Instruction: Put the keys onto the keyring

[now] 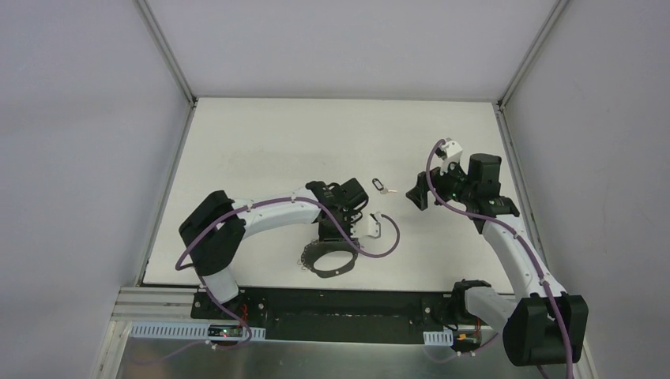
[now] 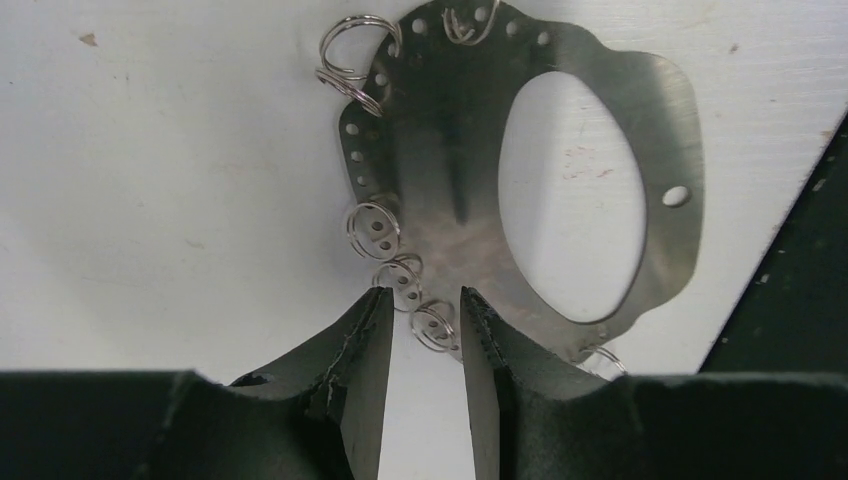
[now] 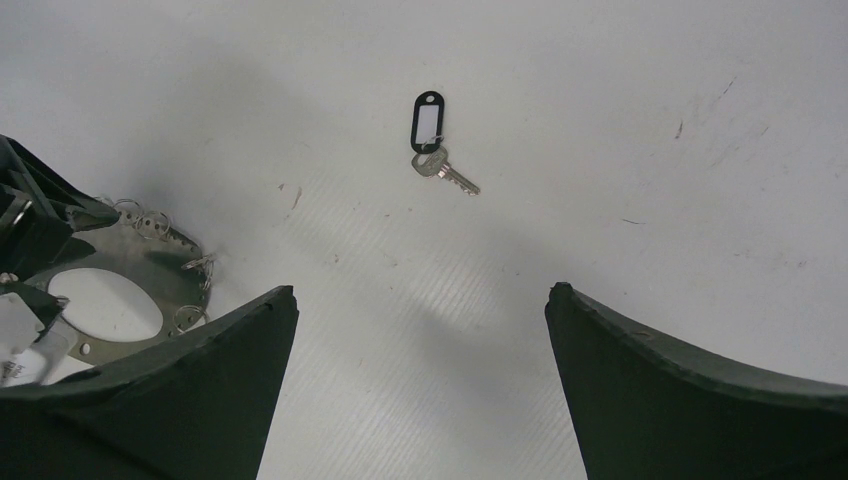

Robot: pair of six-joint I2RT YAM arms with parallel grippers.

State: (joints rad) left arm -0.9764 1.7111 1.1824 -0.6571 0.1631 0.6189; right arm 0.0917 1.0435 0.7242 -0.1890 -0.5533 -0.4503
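The key [image 3: 440, 158] lies alone on the bench [image 3: 650, 150], at 12 o'clock from the right gripper [image 3: 422, 290], whose jaws stand wide apart. The left gripper [image 2: 420, 320] hangs at the 7 o'clock rim of the keyring [image 2: 440, 150], jaws slightly apart around one small ring [image 2: 435, 327].

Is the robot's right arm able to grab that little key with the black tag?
Probably yes. The key lies alone on bare table, straight ahead of the right arm's wide-open jaws, with nothing between.
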